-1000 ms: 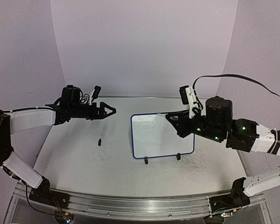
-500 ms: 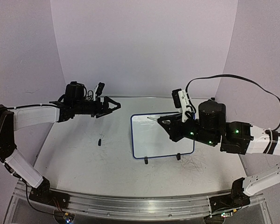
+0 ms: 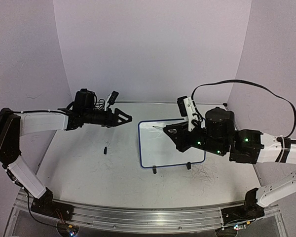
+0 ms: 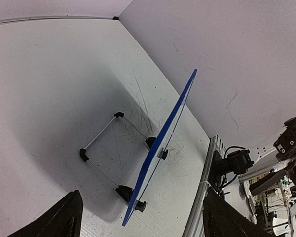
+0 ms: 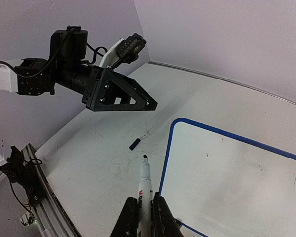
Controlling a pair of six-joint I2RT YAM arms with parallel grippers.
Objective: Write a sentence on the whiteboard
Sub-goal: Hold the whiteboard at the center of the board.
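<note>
1 marker (image 5: 144, 180) sits clamped in the right gripper (image 5: 142, 210) beside the whiteboard (image 5: 227, 163); the left gripper (image 3: 127, 120) gapes wide, empty.

Whiteboard (image 3: 155, 148) right side hidden behind right arm (image 3: 246, 145) (face unseen, edge-on, from left wrist); small black piece (image 3: 105, 149) unidentifiable.

One whiteboard (image 3: 160, 148), one marker (image 5: 144, 185), one cap (image 3: 105, 149)
</note>
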